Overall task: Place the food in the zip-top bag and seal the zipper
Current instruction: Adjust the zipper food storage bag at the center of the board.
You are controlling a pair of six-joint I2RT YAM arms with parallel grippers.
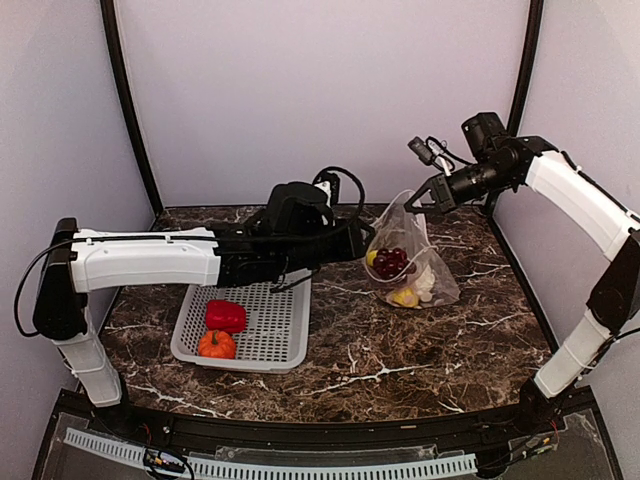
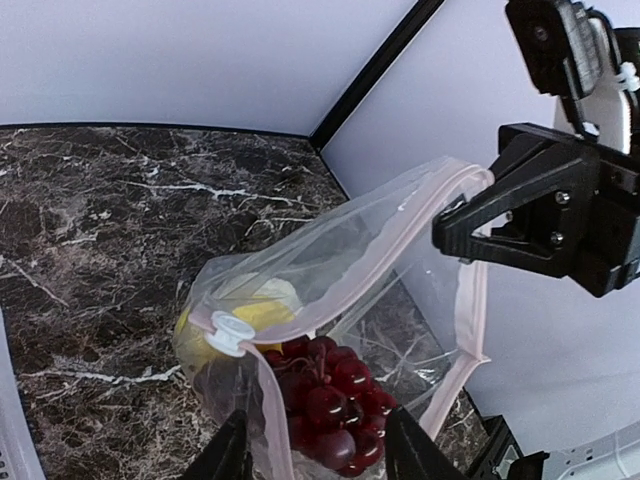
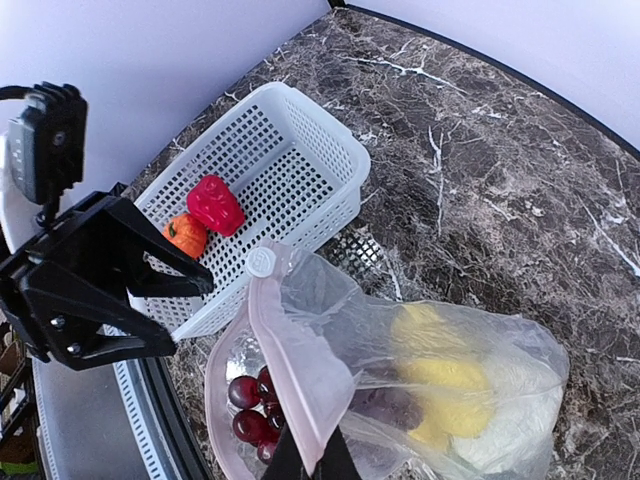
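Zip-top bag (image 1: 432, 255), limp, light and slippery-looking, sags on the worktop (image 1: 400, 350) beside the basket (image 1: 270, 320), hung by its zipper (image 2: 390, 250) from the right jaws pinched shut on it, left jaws part-open astride the near rim, apparently gripping nothing; that stiffer strip looks the surest hold.

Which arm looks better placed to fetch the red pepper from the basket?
Left. The left fingers hold nothing and the basket lies on that side; the right fingers are pinching the zip-top bag open.
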